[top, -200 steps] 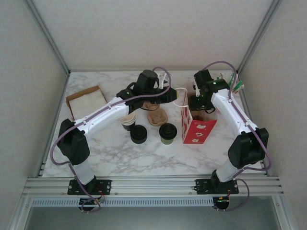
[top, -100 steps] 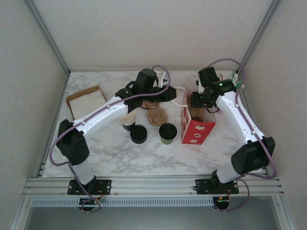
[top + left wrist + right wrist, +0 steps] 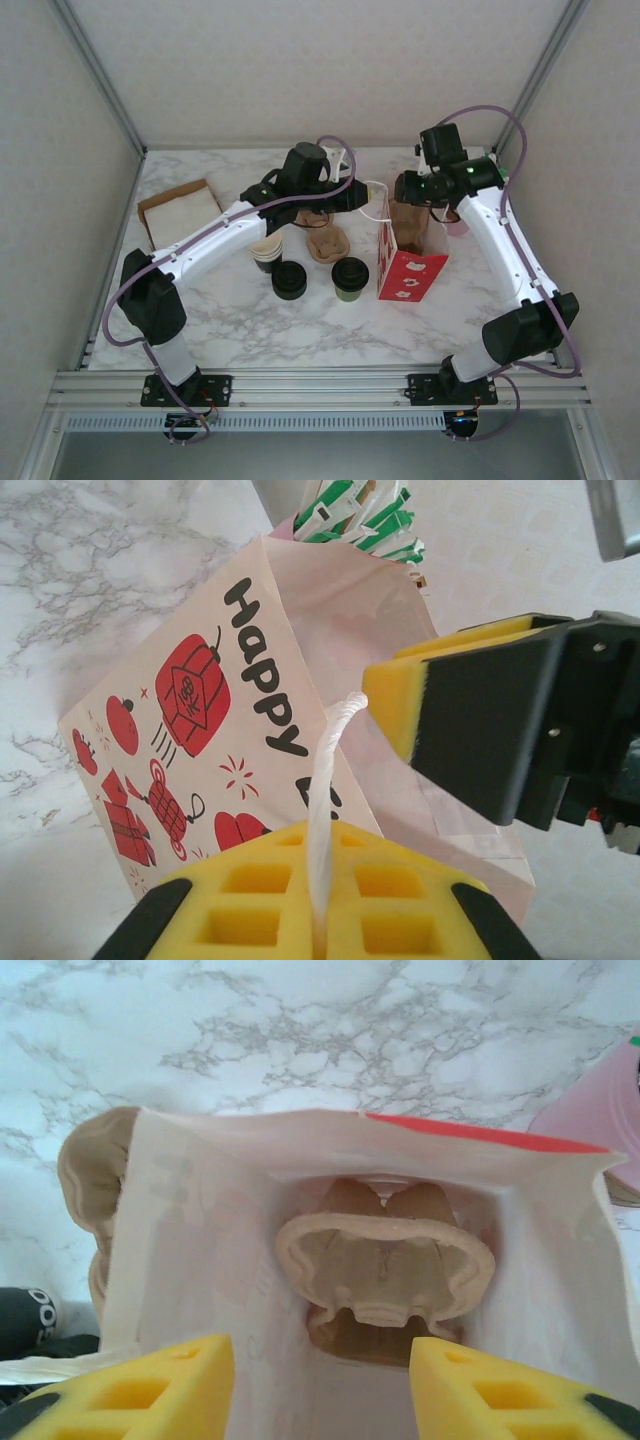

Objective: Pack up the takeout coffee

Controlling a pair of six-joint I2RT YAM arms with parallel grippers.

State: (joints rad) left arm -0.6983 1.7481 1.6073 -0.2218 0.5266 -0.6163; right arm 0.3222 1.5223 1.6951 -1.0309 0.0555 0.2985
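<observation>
I noted the left gripper (image 3: 362,194) pinching the handle (image 3: 325,780) of the bag (image 3: 410,275), the right gripper (image 3: 320,1385) spread above its mouth. The takeout coffee (image 3: 350,277) stood upright just left of both.

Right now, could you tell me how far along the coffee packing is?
Done: the moulded pulp cup carrier lies inside the open white-and-red paper bag. In hand: the left gripper pinches the bag's white cord handle; the right gripper hangs open over its mouth. Left: the olive-green, black-lidded paper cup stands outside on the marble table.
</observation>
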